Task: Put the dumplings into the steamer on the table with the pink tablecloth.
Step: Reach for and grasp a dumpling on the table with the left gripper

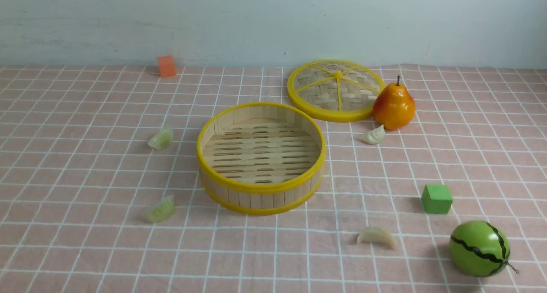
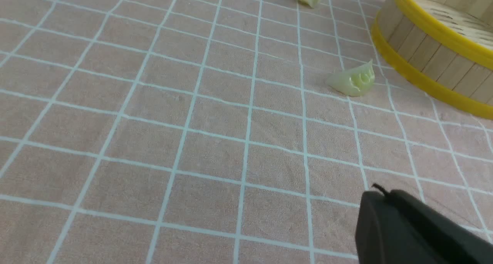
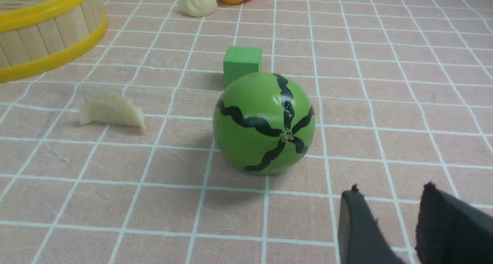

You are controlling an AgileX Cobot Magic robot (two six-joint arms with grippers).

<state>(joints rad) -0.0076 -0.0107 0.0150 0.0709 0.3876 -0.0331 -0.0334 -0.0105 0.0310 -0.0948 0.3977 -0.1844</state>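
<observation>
All four dumplings lie on the pink tablecloth covering the table. None is in the steamer, which stands empty mid-table. The near green dumpling and far green dumpling are on its left, the front cream dumpling and back cream dumpling on its right. Risks, as judged: (1) The watermelon sits near the right jaws, roughly between them and the front cream dumpling, so a straight reach would likely nudge it and set it rolling, perhaps into the green cube beyond. (2) The back cream dumpling lies just beside the pear and near the lid, so jaws descending wide could tip the pear. (3) The dumplings are small, curved and smooth-looking, so an off-centre pinch may squirt one away or snag the tablecloth. (4) The near green dumpling is close to the steamer wall, so a low carry could knock the rim and shift the steamer. Pose: neither arm shows in the front view, so both appear held back at the near edge. The left jaws are clenched, tips together and holding nothing, low over bare tablecloth and facing the near green dumpling; they must part before any pick. The right jaws are parted and empty, low over the tablecloth short of the watermelon.
</observation>
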